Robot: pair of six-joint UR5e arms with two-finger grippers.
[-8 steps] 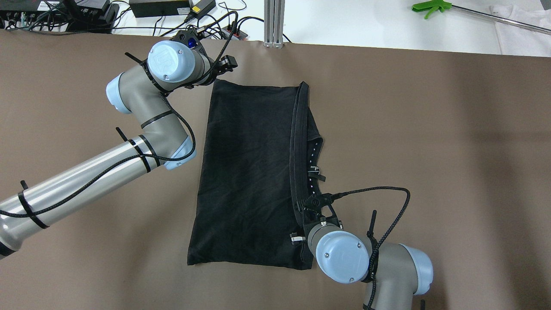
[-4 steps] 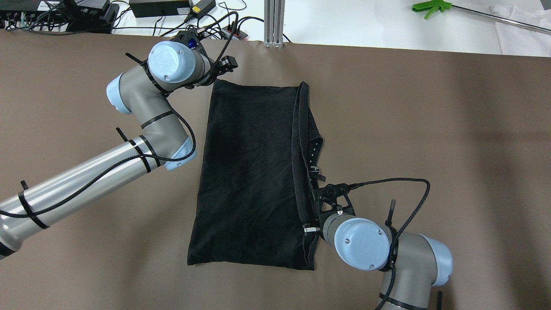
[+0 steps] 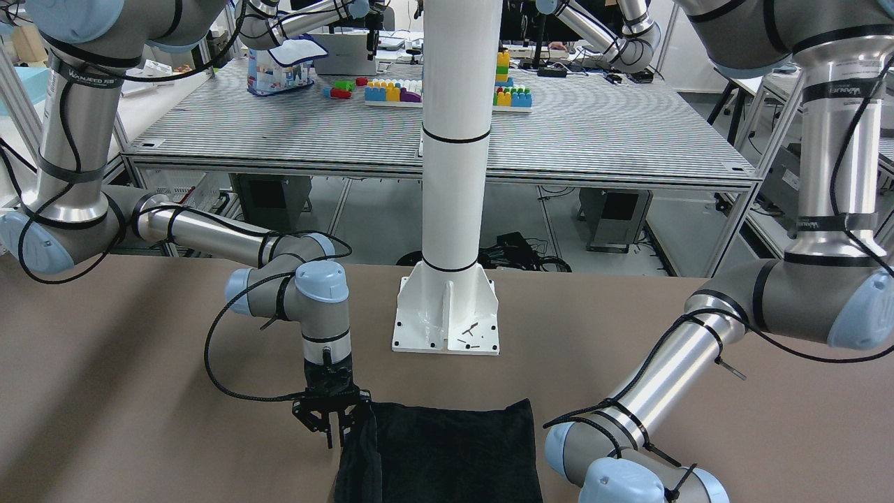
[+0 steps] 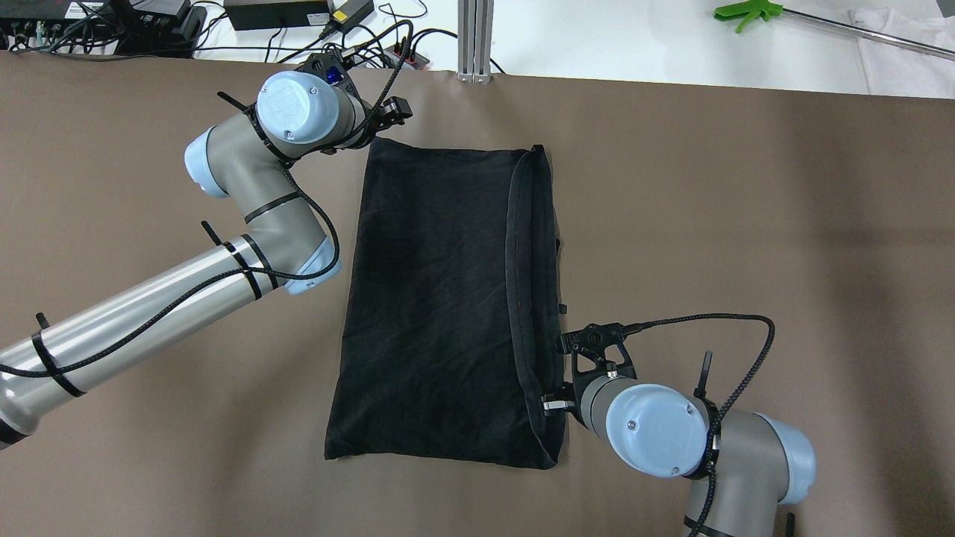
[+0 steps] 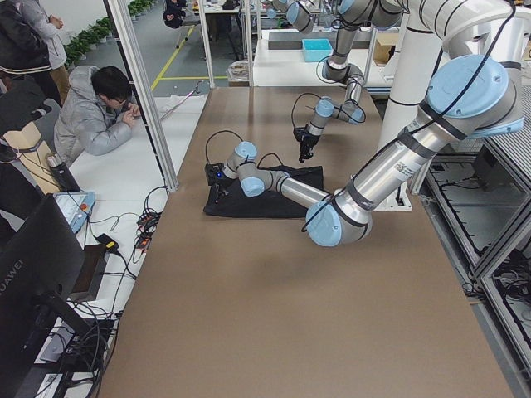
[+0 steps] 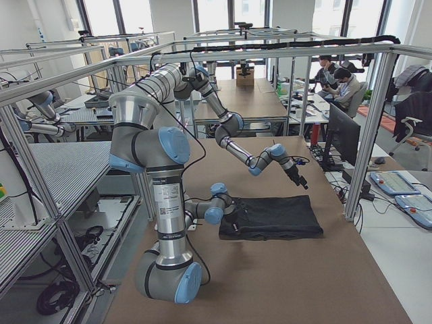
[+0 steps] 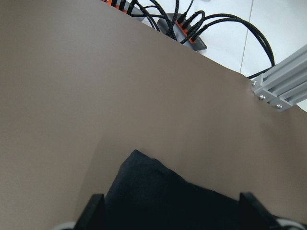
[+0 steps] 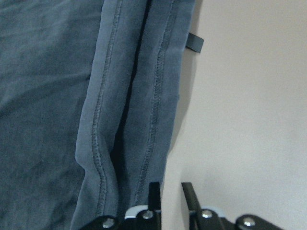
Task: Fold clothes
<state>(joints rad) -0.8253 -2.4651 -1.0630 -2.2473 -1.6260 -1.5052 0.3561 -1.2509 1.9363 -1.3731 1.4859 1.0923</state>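
Observation:
The black cloth [image 4: 433,298] lies flat on the brown table, long side running away from me, with a hemmed flap doubled along its right side. It also shows in the front view [image 3: 447,454] and the right wrist view [image 8: 57,96]. My left gripper [image 4: 389,115] is open at the cloth's far left corner; in the left wrist view that corner [image 7: 168,196] lies between the wide-spread fingers [image 7: 93,211]. My right gripper [image 4: 557,405] stands at the cloth's near right edge [image 3: 335,436]. Its fingers [image 8: 154,194] are a narrow gap apart, with bare table between them, touching the hem's edge.
The white pillar's base plate [image 3: 447,321] stands behind the cloth. A power strip with cables [image 4: 403,52] and an aluminium post [image 4: 475,37] sit at the table's far edge. A green tool [image 4: 746,11] lies beyond it. A person [image 5: 99,116] sits off the far side.
My right gripper has moved right and slightly towards me, off the cloth onto its right edge. The bunched right flap has spread out to the right. The left arm has not moved.

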